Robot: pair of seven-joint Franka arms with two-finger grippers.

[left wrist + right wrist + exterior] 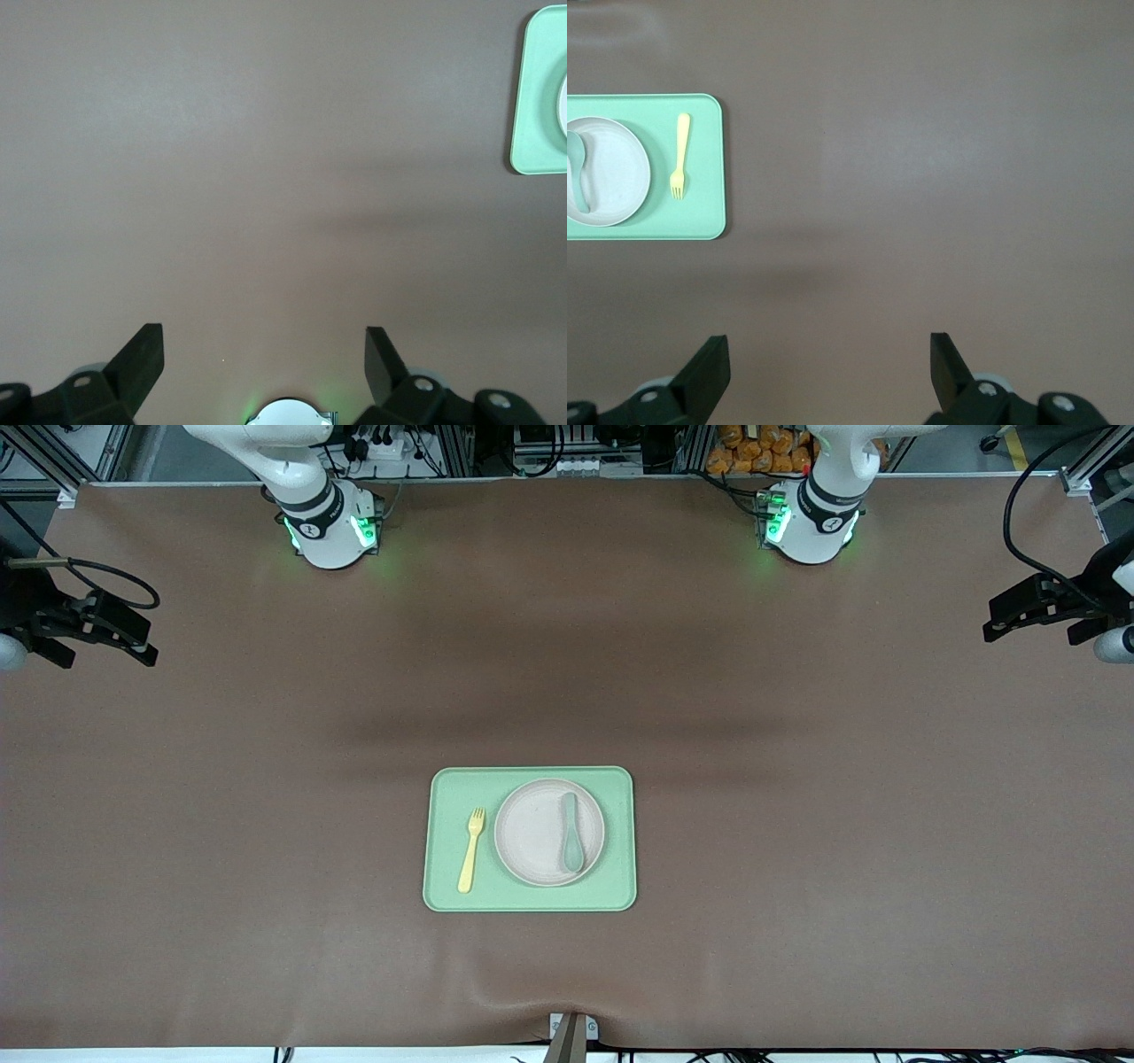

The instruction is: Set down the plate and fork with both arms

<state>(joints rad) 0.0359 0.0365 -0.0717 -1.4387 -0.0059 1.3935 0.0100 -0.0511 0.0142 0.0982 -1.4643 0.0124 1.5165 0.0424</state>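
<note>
Front view: pale plate [549,833] and yellow fork [471,849] side by side on green tray [530,899], teal spoon [571,833] on plate | left gripper [1045,609], right gripper [93,631] parked at table ends, both spread, holding nothing | placement looks met, no move called for

Robotics lab: aluminium framing [53,460], cabling [1028,505], brown-covered test table [797,824].

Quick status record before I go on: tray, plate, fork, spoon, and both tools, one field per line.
tray: green, on the table's middle, toward the front camera
plate: pale, round, on the tray
fork: yellow, flat on the tray beside the plate, toward the right arm's end, tines pointing toward the robots
spoon: teal, lying on the plate
left tool: open, holding nothing, waiting over bare table at its own end
right tool: open, holding nothing, waiting over bare table at its own end
</note>
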